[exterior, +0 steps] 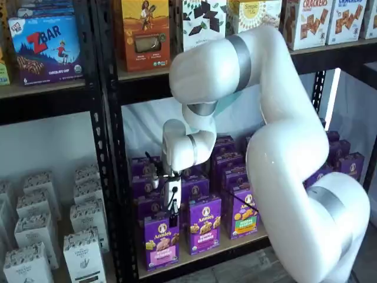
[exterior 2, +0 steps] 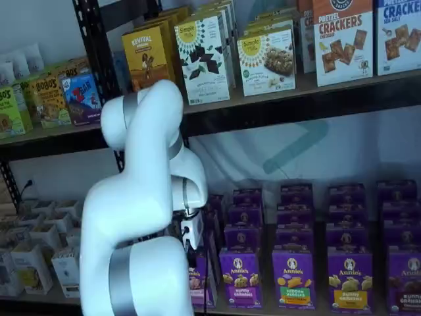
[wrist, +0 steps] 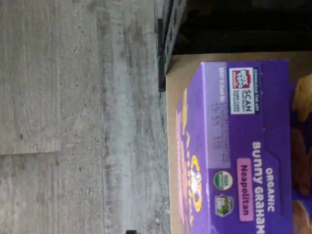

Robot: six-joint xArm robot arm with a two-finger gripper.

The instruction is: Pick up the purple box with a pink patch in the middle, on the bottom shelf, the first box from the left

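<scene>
One small purple Annie's carton with a pink band (exterior: 161, 240) stands leftmost at the light-brown shelf board (exterior: 200, 257)'s front edge, so you lower the white black-fingered gripper (exterior: 173, 207), fingers spread, directly above it.

Soft, even indoor light is cast over both shelf views; the glossy white robot arm (exterior: 283, 141) is lit with mild sheen. The close purple cardboard box (wrist: 243, 146) is rendered sharp in the wrist view.

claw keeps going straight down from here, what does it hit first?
Likely the top of the pink-band purple Annie's box at the front left of the bottom shelf; the claw hangs just above it. Depth unclear.
</scene>
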